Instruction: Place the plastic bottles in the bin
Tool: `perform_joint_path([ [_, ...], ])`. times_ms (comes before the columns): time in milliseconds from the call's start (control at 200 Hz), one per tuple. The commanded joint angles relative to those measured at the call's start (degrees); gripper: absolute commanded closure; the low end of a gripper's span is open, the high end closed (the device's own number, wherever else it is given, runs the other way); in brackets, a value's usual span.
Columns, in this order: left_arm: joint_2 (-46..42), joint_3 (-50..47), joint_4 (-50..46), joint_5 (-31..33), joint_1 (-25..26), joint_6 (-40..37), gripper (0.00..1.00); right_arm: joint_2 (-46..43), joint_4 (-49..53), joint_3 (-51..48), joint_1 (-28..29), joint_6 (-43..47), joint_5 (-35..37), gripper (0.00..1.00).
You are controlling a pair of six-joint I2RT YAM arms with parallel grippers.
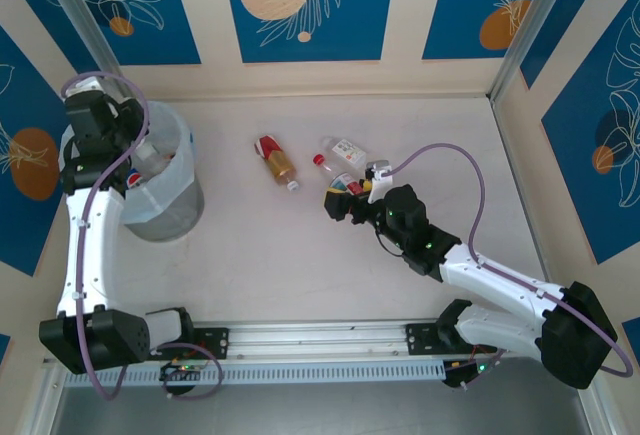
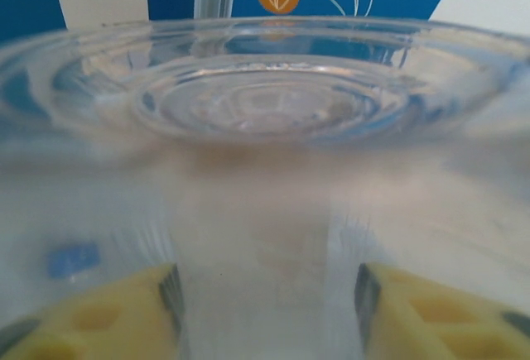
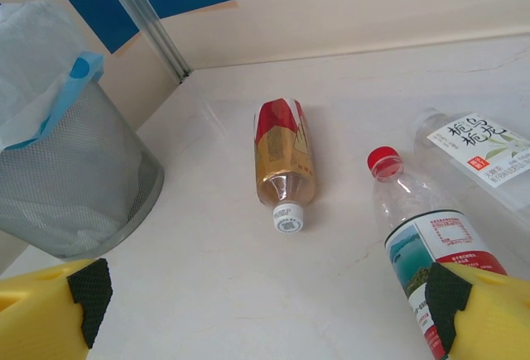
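Over the bin [image 1: 172, 207], a grey mesh basket lined with a white bag, my left gripper [image 1: 122, 155] is shut on a clear plastic bottle [image 1: 155, 156]. In the left wrist view the bottle's ribbed base [image 2: 265, 103] bulges above the yellow fingers [image 2: 124, 314] that press its body from both sides. My right gripper [image 3: 269, 298] stands open well above the table. A red-capped bottle [image 3: 418, 236] lies by its right finger, and a brown-tea bottle with a red label [image 3: 283, 157] lies ahead of it. A white-labelled bottle [image 3: 472, 149] lies at the far right.
The three loose bottles lie mid-table [image 1: 275, 160], [image 1: 335, 173], [image 1: 350, 149]. Blue patterned walls and metal posts [image 1: 520, 30] enclose the table. The bin [image 3: 74, 186] stands at the left in the right wrist view.
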State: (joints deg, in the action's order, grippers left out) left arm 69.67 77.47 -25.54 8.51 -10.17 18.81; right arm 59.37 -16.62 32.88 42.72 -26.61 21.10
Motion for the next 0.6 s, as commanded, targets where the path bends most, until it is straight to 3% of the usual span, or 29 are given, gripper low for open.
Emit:
perform_joint_path([
  [0,-1.45,-1.32,-2.3,-2.23,-0.57,0.57,0.48,0.26,-0.08,1.57,-0.27,-0.61,-0.01,0.0],
  [420,0.67,-3.77,-5.94,-4.83,-0.57,-0.09,0.43,2.83,0.19,3.13,-0.36,-0.22,-1.93,0.0],
  [595,1.87,-3.19,-6.45,-5.48,-0.62,0.28,0.32,3.12,0.53,3.41,-0.36,-0.17,-2.14,0.0],
])
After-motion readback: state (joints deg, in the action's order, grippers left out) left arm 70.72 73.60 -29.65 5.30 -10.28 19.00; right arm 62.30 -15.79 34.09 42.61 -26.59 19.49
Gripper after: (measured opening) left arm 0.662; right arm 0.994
